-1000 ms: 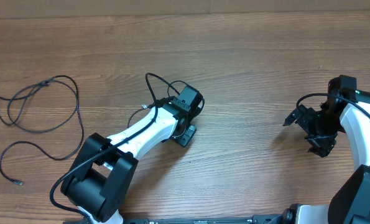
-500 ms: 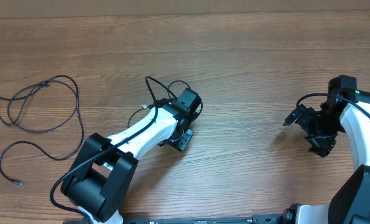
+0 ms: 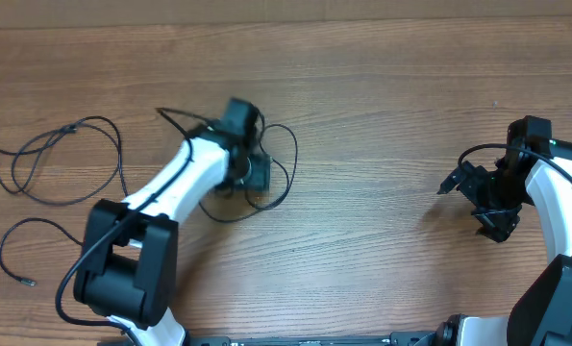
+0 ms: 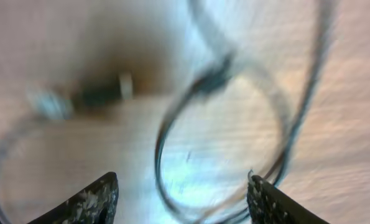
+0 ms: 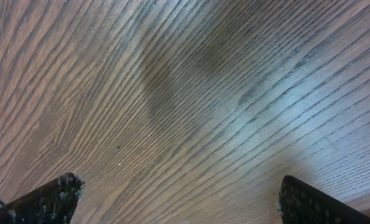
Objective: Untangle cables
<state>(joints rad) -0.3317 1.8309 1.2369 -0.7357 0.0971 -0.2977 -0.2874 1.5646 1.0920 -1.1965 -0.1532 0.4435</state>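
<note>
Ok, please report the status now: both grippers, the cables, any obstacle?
Left gripper open, over thin black cable loop. Right gripper open, over wooden table. More thin black cables far left, apart. Nothing in the way.

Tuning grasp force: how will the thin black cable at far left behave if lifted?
Probably floppy: the cable lies in loose, uneven loops, so it should sag and trail. Likely light, being so thin. Its end plug may drag or snag.
</note>
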